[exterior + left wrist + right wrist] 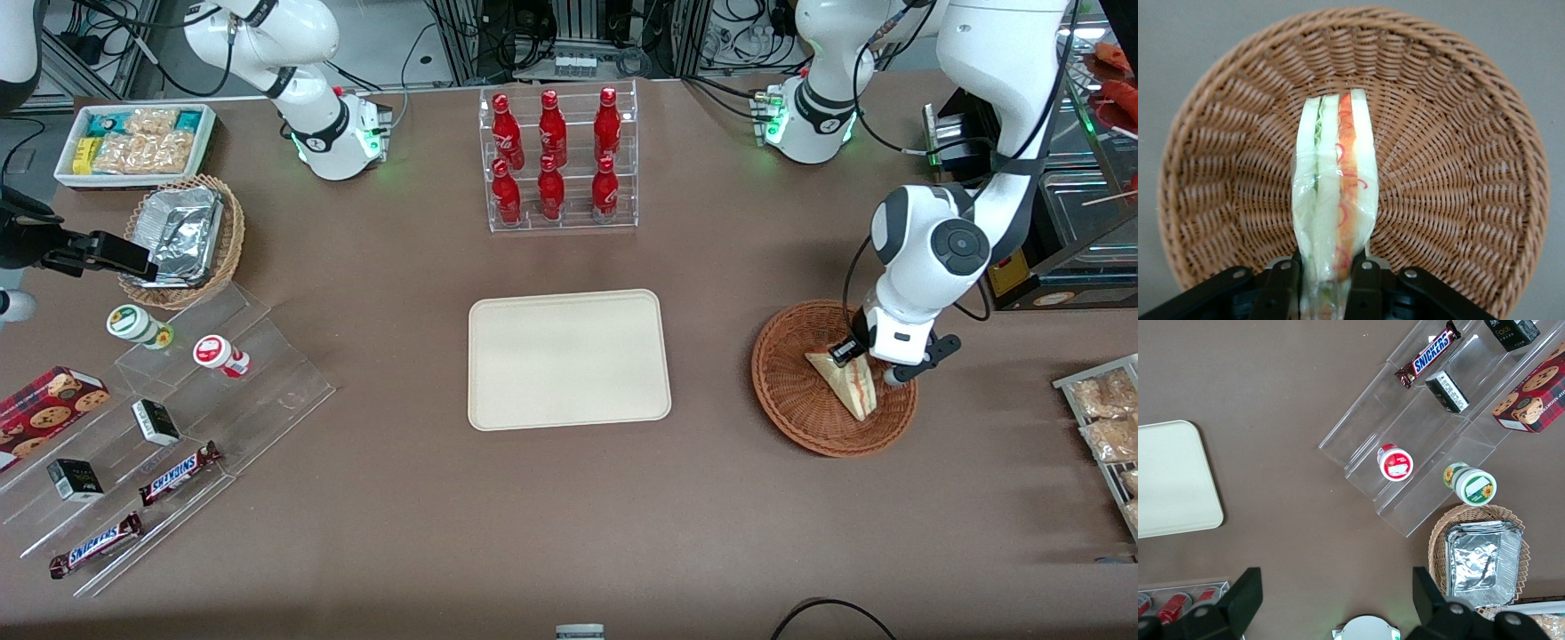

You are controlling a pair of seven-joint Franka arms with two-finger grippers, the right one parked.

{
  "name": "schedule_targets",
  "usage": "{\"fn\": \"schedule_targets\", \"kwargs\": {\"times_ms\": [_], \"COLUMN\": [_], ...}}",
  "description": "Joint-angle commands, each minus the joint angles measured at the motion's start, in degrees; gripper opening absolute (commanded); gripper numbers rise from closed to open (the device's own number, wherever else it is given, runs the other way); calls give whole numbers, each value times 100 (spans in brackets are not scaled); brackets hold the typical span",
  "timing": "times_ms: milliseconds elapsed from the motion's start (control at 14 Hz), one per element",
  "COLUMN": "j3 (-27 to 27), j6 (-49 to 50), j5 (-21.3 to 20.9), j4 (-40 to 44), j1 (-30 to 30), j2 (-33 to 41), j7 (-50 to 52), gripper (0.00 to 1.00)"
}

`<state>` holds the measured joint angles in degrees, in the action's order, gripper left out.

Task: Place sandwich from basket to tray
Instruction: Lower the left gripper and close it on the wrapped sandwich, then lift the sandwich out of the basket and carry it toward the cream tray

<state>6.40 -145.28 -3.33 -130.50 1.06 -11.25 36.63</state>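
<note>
Gripping the sandwich inside the basket

Clamping the gripper (867,363) (1326,280) narrowly on the sandwich (845,380) (1333,200), black fingers (1283,283) pressed to both bread faces of the wrapped wedge, red and green filling edge showing. Sitting low within the reddish-brown basket (800,404) (1458,153), toward the working arm's end of the table. Lying bare at the table's middle, well apart: the cream tray (569,358) (1168,480).

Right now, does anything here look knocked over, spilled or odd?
Nothing stands out. The gripper is in the basket, shut on the sandwich, and the tray lies flat and bare.
</note>
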Motion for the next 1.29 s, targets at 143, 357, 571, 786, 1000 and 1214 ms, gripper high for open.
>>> {"fn": "schedule_targets", "kwargs": {"times_ms": [143, 357, 571, 786, 1000, 1214], "j3": [361, 826, 1257, 1775, 1794, 1794], "j6": [2351, 3021, 3514, 3550, 3559, 3542], "j5": [-177, -159, -150, -159, -211, -615], "j4": [1577, 2369, 3029, 3539, 3970, 4321], "j1": [-10, -10, -1, -140, -851, -1554], "j2": [299, 185, 0, -386, -834, -1361], "j7": [98, 142, 81, 195, 554, 1037], "gripper": [0, 0, 0, 0, 0, 0]}}
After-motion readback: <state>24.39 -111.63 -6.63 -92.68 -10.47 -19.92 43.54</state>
